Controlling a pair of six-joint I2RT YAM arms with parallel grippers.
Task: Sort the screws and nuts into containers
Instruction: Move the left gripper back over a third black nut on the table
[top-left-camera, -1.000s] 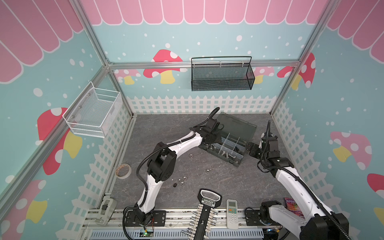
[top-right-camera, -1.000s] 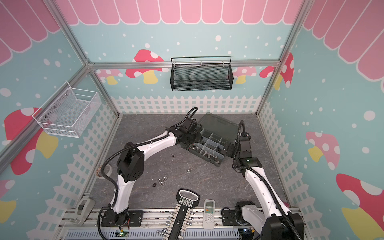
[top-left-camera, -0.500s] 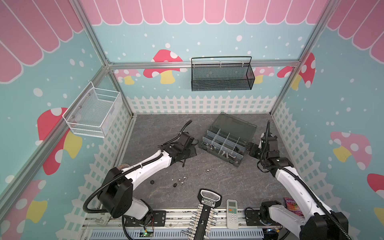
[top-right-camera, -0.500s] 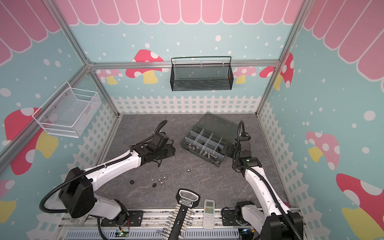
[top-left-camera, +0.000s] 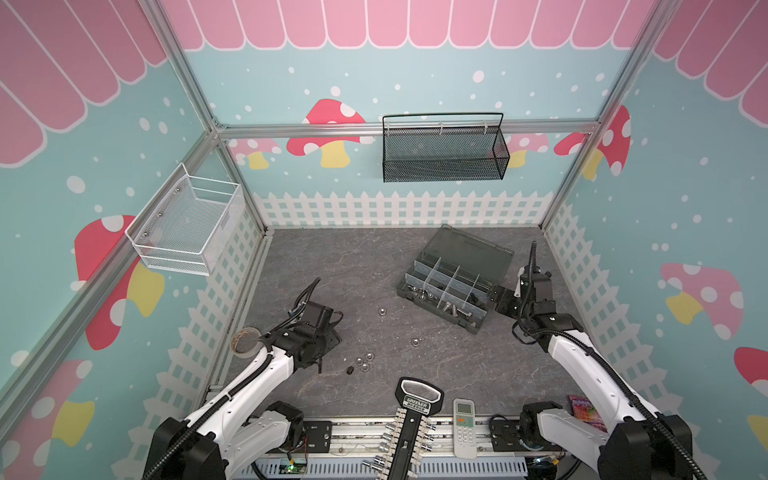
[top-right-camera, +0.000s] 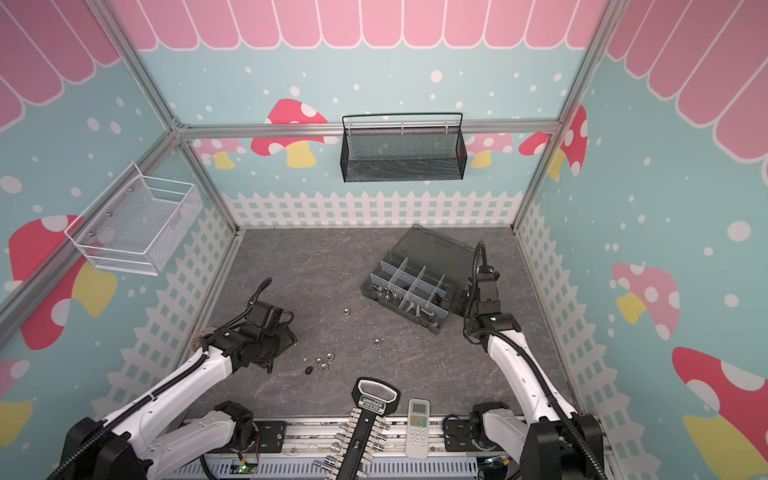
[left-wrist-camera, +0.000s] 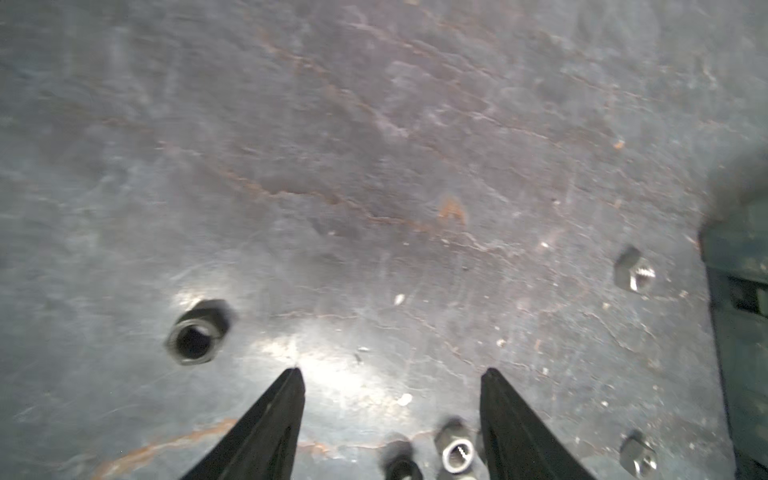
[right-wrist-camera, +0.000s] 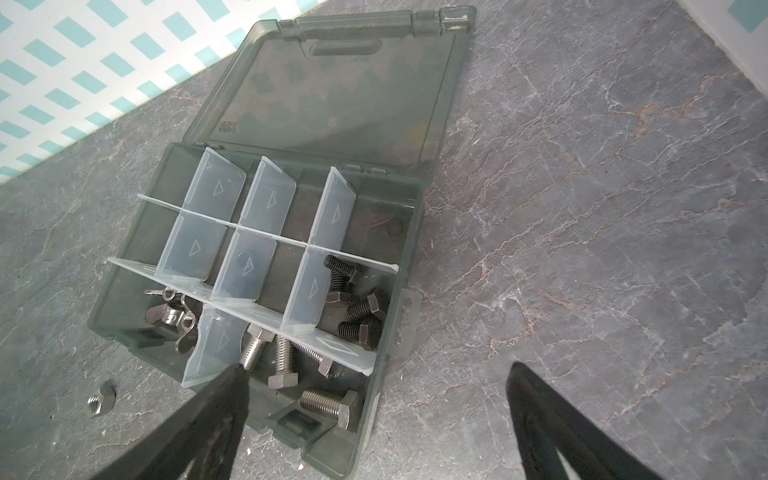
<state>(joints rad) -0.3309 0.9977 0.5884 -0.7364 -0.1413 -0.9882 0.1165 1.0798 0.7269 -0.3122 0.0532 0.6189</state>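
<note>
Status, both arms.

Left gripper (left-wrist-camera: 393, 374): jaws apart, nothing held. I hang low over the grey table (left-wrist-camera: 374, 145), front-left of the floor in both top views. The loose nuts (top-left-camera: 365, 360) lie on the table just right of me there, three silver ones in a tight group with a black one beside them. Two more silver ones sit alone, well apart, between that group and the organiser box (top-left-camera: 436, 313). Left wrist view is blurred. It shows one silver nut (left-wrist-camera: 457, 453) on the table between my fingers, back from the tips. Contact: cannot tell. A black nut (left-wrist-camera: 195, 336) lies outside one finger.

Right gripper (right-wrist-camera: 378, 370): jaws wide, nothing held. I'm at the right end of the box. One fingertip is over the compartment with the silver screws (right-wrist-camera: 282, 361), the other over bare table outside the box wall. Whether I touch the box: cannot tell. The black screws (right-wrist-camera: 357, 307) are in the neighbouring end compartment. The wing nuts (right-wrist-camera: 170, 316) are in the compartment on the far side of the silver ones. The lid (right-wrist-camera: 353, 95) lies open behind the box.

Socket rack (top-left-camera: 409, 432) and remote (top-left-camera: 463, 419) sit at the front edge, and a tape roll (top-left-camera: 245, 340) is beside my left arm.
</note>
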